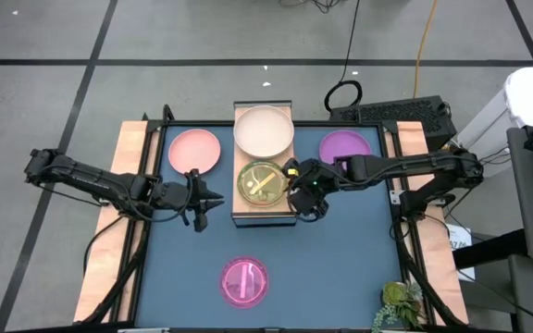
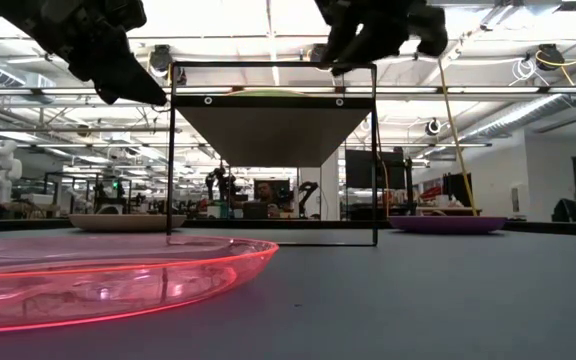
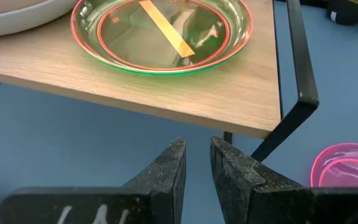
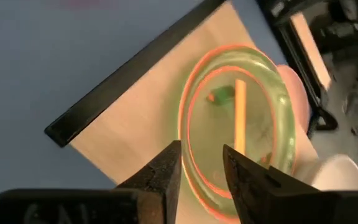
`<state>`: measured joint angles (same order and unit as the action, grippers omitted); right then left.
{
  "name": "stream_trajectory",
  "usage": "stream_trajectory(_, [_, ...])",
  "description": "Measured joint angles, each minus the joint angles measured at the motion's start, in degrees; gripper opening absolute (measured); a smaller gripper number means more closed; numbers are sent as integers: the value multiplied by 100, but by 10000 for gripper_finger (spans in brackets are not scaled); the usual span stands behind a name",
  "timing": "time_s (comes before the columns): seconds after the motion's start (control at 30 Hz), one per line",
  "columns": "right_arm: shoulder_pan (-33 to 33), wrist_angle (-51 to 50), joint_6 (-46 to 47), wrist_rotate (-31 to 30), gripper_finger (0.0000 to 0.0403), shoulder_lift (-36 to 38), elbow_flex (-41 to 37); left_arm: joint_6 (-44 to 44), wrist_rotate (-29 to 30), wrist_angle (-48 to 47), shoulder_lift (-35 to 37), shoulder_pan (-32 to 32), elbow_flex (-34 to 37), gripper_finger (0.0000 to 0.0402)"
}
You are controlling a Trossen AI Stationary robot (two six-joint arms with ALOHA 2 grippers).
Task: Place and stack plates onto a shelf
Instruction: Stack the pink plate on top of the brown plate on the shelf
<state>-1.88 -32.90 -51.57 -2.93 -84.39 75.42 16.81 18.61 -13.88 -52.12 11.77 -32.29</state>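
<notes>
Shelf: I see the light-wood shelf [image 1: 264, 215] standing at the middle back of the blue table [image 1: 340, 259], raised on a black metal frame [image 3: 303, 93].
Green plate: a translucent green plate [image 1: 261, 183] with an orange rim beneath it, so it seems to be stacked on an orange one, lies on the shelf's near half; an orange strip [image 3: 165, 27] shows in it.
Cream plate: the cream plate [image 1: 264, 130] lies on the shelf's far half, just beside the green one.
Pink plate: the salmon pink plate [image 1: 195, 151] rests on the table left of the shelf.
Purple plate: the purple plate [image 1: 345, 147] rests on the table right of the shelf.
Magenta plate: the translucent magenta plate [image 1: 245, 281] sits on the table well in front of the shelf.
Right gripper: my right gripper [image 4: 201, 165] hovers at the shelf's right edge, over the green plate's rim, fingers slightly parted and gripping nothing.
Left gripper: my left gripper [image 3: 197, 162] hangs just left of the shelf's near corner, fingers close together with a narrow gap, empty.
Surroundings: a small plant [image 1: 401, 305] stands at the table's near right corner.
</notes>
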Motion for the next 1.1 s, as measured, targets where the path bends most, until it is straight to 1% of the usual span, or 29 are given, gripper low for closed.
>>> stream_trajectory(0.13, [-221, 9, 805, -327, 105, 218, 0, -12, 8, -73, -1, -2, 0, 78])
stream_trajectory(0.2, [-347, -23, 1326, -436, 105, 346, 0, -13, 109, -130, -2, -2, 0, 78])
stream_trajectory(0.5, [-776, -470, 3630, -451, 105, 902, 0, -128, 771, -541, -2, -32, 0, 78])
stream_trajectory(0.57, [-850, -645, 4133, -453, 105, 961, 0, 75, 959, -754, 0, -127, 0, 78])
stream_trajectory(0.63, [-931, -599, 4501, -451, 105, 986, -74, 309, 1186, -946, -2, -349, 0, 78])
stream_trajectory(0.7, [-1046, -447, 4667, -453, 105, 1034, -318, 455, 1179, -1177, 0, -614, 0, 78])
stream_trajectory(0.8, [-1190, -77, 4586, -454, 105, 1122, -812, 539, 899, -1483, 0, -1038, 0, 78])
stream_trajectory(0.97, [-1249, 669, 4527, -480, 105, 1406, -1710, 26, 378, -1720, 0, -1696, 0, 78])
stream_trajectory(1.03, [-1249, 1019, 4631, -480, 105, 1530, -2058, -153, 260, -1670, -2, -1940, 0, 78])
stream_trajectory(1.1, [-1249, 1415, 4675, -477, 105, 1667, -2384, -77, 243, -1609, -1, -2226, 0, 78])
